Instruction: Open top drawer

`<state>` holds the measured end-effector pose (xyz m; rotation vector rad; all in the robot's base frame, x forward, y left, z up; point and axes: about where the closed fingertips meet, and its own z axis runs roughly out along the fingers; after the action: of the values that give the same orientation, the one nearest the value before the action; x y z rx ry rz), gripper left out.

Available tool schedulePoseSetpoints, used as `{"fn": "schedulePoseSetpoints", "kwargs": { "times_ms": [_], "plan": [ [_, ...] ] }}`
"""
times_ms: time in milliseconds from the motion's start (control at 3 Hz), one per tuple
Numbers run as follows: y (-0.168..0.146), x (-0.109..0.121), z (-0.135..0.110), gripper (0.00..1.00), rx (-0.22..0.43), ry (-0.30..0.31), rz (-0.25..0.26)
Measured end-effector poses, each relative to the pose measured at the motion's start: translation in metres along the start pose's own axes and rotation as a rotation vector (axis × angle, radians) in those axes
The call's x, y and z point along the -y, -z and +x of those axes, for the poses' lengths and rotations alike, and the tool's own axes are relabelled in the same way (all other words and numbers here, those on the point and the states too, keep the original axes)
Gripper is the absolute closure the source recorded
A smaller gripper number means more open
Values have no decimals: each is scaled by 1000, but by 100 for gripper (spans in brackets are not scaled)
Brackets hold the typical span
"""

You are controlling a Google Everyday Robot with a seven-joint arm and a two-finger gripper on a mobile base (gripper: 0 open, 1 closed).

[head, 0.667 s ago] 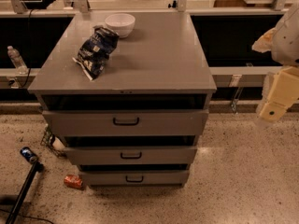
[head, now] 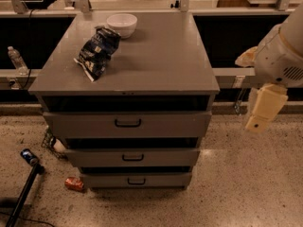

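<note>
The top drawer (head: 85,125) is the widest grey front of the three in the grey cabinet, with a small dark bracket handle (head: 128,123) at its centre. A dark gap shows between its front and the cabinet top (head: 156,60). Two narrower drawers (head: 90,157) sit below it. My gripper (head: 260,111) hangs on the cream arm at the right. It is to the right of the cabinet, apart from it, higher than the top drawer, and it holds nothing that I can see.
A white bowl (head: 121,23) and a dark blue chip bag (head: 97,51) lie on the cabinet top. A water bottle (head: 16,59) stands on a rail at left. A red can (head: 74,184), a blue can (head: 27,156) and a black pole (head: 23,195) lie on the floor at left.
My arm and gripper have moved left and slightly down, closer to the cabinet's right side. The drawers and the items on top have not moved.
</note>
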<state>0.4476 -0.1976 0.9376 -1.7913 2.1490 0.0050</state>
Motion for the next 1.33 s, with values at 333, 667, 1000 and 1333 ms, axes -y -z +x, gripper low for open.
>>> {"fn": "schedulePoseSetpoints", "kwargs": {
  "times_ms": [333, 667, 1000, 1333],
  "plan": [
    [-52, -4, -5, 0, 79, 55, -59],
    [-106, -12, -17, 0, 172, 127, -125],
    [-136, -20, -28, 0, 227, 184, -158],
    [-158, -27, -35, 0, 259, 229, -165]
  ]
}}
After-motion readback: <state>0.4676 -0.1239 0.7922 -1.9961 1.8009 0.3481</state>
